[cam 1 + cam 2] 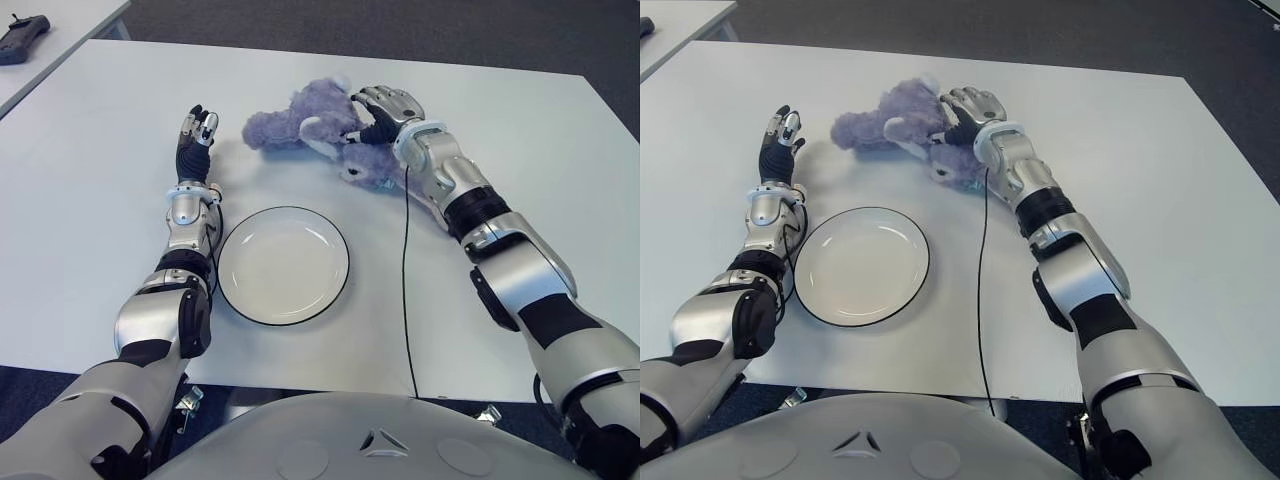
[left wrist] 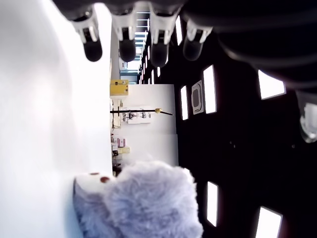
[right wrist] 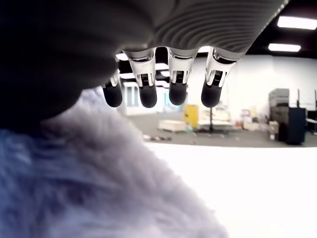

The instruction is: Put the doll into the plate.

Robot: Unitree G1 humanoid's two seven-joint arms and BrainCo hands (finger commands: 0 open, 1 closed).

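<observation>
One bare plate (image 1: 283,264), doll (image 1: 300,125) outside.

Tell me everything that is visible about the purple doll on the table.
The doll is a soft plush toy with shaggy lavender fur and some white patches. It lies on its side on the white table, beyond the plate and apart from it. The right robot hand is over its upper part, fingers extended above the fur, not closed around it. The left robot hand stands open to the doll's left, not touching it.
</observation>
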